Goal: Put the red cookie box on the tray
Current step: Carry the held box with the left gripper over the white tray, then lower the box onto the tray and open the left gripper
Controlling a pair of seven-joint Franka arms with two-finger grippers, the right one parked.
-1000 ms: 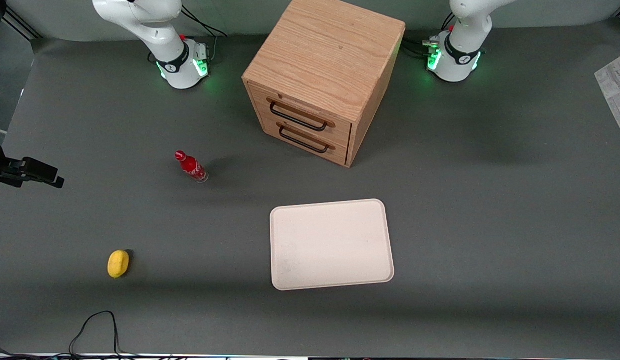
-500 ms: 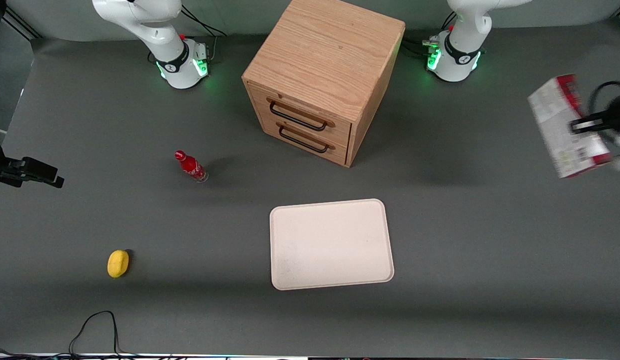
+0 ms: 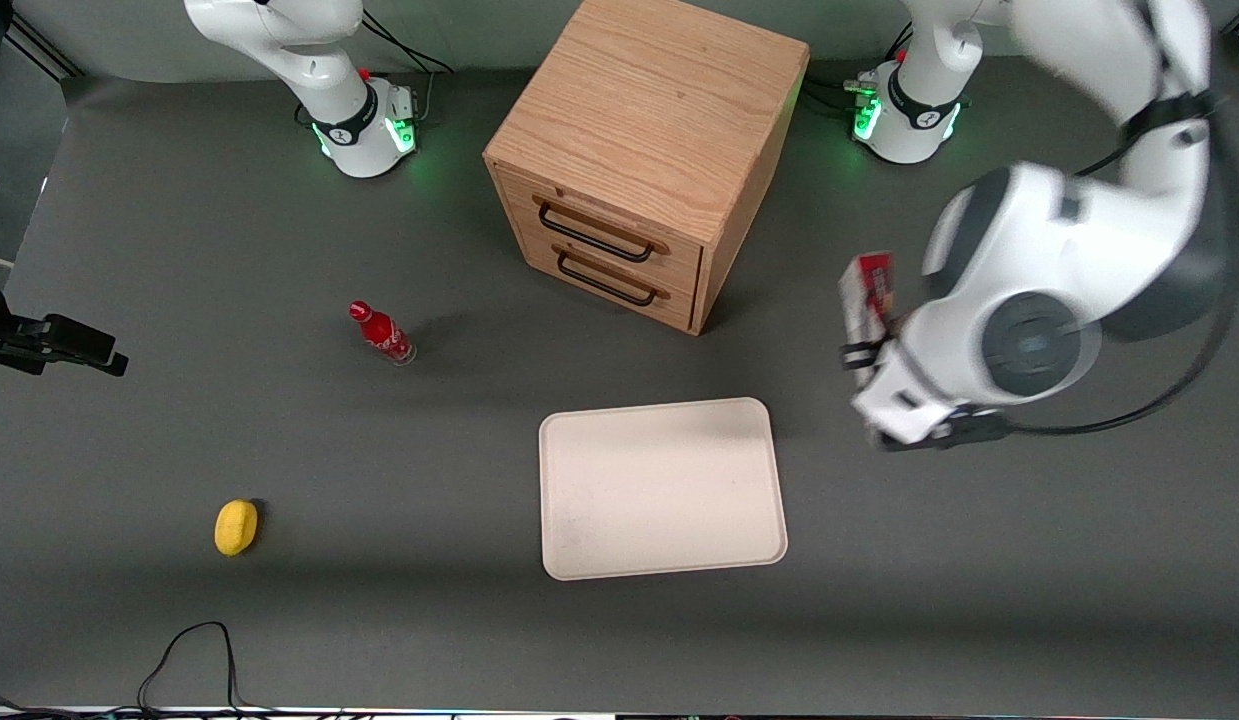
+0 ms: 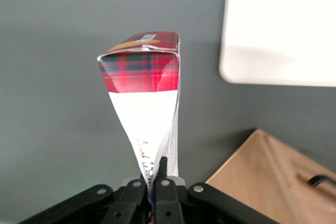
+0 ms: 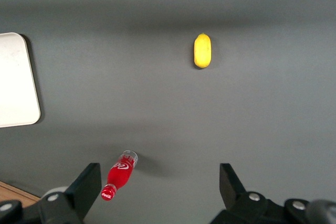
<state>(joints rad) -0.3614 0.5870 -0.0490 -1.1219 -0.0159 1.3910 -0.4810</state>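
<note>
My gripper [image 4: 156,182] is pinched on the box [image 4: 148,103], right of the tray [image 3: 663,488]; I should carry it over the centre, lay it flat, then release.

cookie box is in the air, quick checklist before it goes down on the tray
1. Grip: gripper shut on the cookie box, held by its thin edge: ok.
2. Box over tray: not ok, it hangs above bare table toward the working arm's end, beside the tray.
3. Tray surface free: ok, nothing lies on it.
4. Box lying flat for placing: not ok, it is held edge-on.
5. Cabinet clearance: ok, apart from box and arm.
6. Bottle and lemon out of the path: ok, toward the parked arm's end.
</note>
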